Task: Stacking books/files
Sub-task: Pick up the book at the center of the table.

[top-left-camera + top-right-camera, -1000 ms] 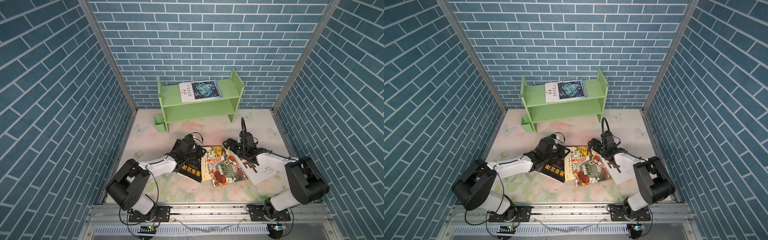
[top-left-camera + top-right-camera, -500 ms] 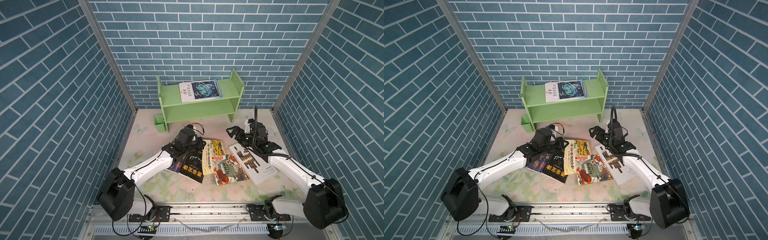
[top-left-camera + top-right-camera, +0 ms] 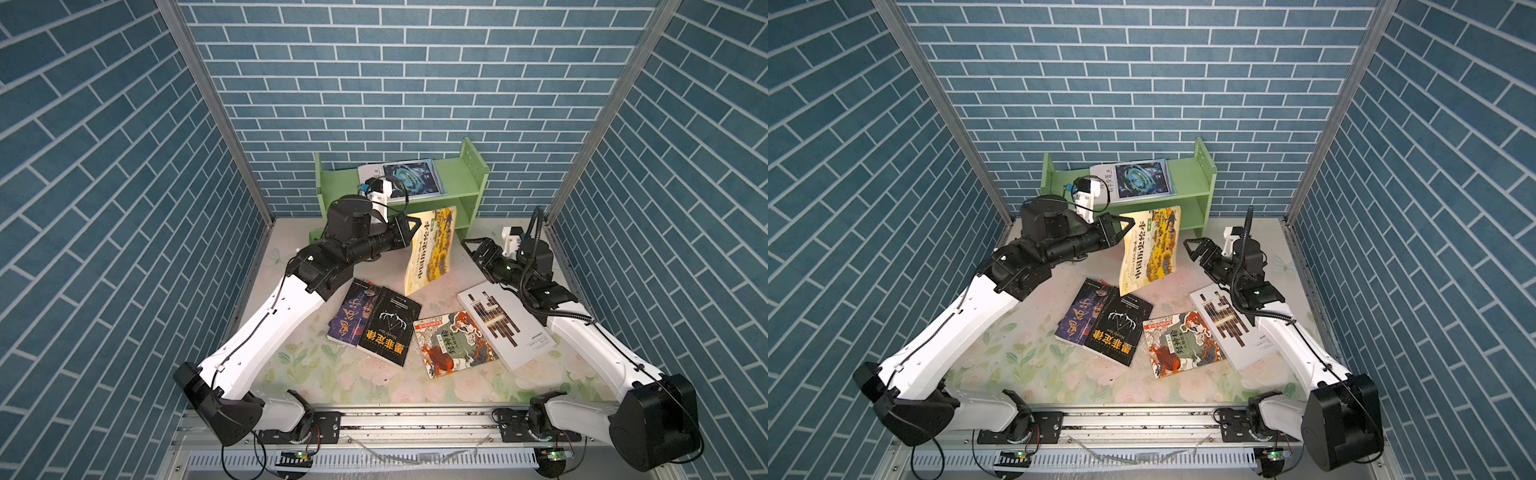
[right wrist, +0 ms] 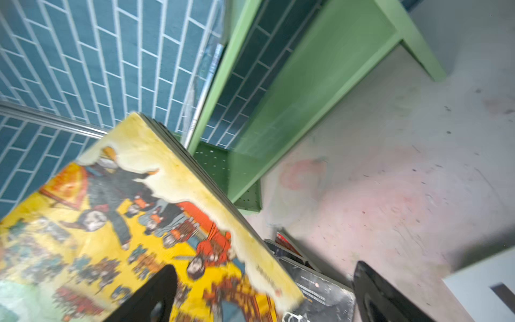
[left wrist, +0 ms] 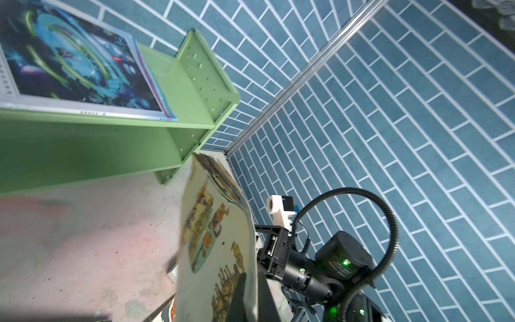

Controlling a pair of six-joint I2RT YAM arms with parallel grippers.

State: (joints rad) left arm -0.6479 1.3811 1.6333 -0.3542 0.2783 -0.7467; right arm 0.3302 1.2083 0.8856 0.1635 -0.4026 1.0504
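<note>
Two grippers stand in opposite states. The left gripper (image 3: pixel 412 231) is clamped tight on the yellow illustrated book (image 3: pixel 430 249), pinching it at one long edge. The book hangs nearly upright and slightly curved, in front of the green shelf (image 3: pixel 463 176) and above the middle of the bench (image 3: pixel 374 384). In both top views its lower corner sits just over the far edge of the black book (image 3: pixel 388 328); whether the two touch cannot be told. The right gripper (image 3: pixel 470 248) has its jaws spread wide and grips no book. It hovers right of the bench's middle, just beyond the far corner of the large white book (image 3: pixel 505 324), and points toward the yellow cover, only a little apart from it. In the right wrist view only its left finger overlaps the yellow illustrated book (image 4: pixel 111 223). Four books lie flat in a row across the bench's middle: the purple book (image 3: pixel 1081 318) partly under the black book, then the red-green beast book (image 3: pixel 1183 343), then the large white book, whose edge overlaps the beast book's. The white-blue book (image 3: pixel 1142 180) lies on the shelf's top board. Bare bench shows between the shelf's foot and the row, along the left edge, and across the front edge.
</note>
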